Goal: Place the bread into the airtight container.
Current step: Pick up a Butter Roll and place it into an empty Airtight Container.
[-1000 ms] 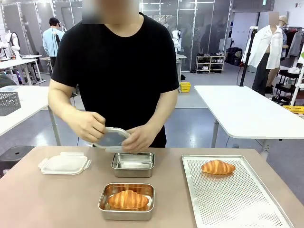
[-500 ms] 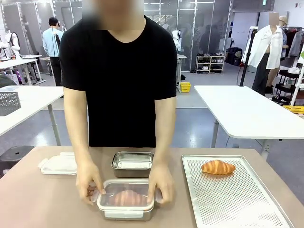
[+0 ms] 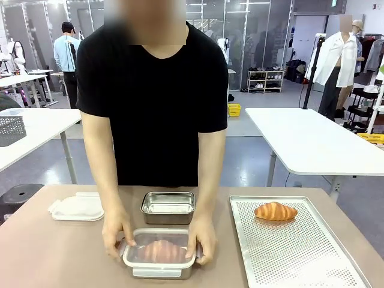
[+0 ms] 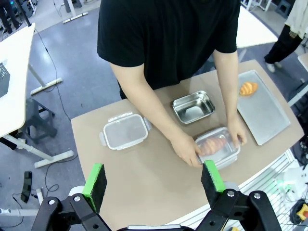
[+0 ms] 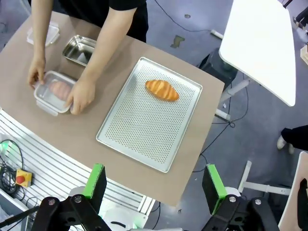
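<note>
One bread lies in the near steel airtight container, under a clear lid that a person presses down with both hands. In the left wrist view this container lies far below my open left gripper, whose green pads hold nothing. A second bread rests at the far end of the perforated tray. My right gripper hangs open and high over the table's near edge, with the tray's bread and the covered container beneath it.
An empty steel container stands just behind the covered one. A second clear lid lies at the table's left. The person stands close against the far edge, arms reaching over the middle. White tables stand beyond.
The person brought the clear lid from above the empty container down onto the near container with the bread and now presses it with both hands. Neither gripper has changed.
</note>
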`<move>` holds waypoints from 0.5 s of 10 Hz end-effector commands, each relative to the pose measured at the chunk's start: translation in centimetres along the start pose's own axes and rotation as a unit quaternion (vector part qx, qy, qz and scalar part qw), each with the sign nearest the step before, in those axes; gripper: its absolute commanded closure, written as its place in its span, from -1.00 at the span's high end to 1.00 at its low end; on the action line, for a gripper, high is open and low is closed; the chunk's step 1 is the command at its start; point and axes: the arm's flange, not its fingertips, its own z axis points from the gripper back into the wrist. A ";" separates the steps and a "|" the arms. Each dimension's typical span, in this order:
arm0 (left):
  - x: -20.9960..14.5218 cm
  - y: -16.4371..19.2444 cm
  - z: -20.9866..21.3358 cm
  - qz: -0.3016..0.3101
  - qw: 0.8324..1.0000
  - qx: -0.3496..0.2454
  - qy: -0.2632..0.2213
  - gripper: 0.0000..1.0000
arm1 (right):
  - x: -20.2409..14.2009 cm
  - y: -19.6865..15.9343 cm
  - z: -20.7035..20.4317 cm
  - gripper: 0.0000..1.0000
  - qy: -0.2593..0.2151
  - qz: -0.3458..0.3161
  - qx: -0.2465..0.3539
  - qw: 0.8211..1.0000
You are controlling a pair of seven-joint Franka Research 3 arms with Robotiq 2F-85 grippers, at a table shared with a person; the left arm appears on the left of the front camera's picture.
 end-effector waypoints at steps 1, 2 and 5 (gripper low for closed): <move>0.1 0.0 0.2 -0.004 1.000 0.003 0.000 1.00 | 0.1 0.0 0.0 1.00 0.003 0.003 -0.003 1.000; 0.1 0.0 0.2 -0.004 1.000 0.003 0.000 1.00 | 0.1 0.0 0.0 1.00 0.003 0.003 -0.003 1.000; 0.1 0.0 0.2 -0.004 1.000 0.003 0.000 1.00 | 0.1 0.0 0.0 1.00 0.003 0.003 -0.003 1.000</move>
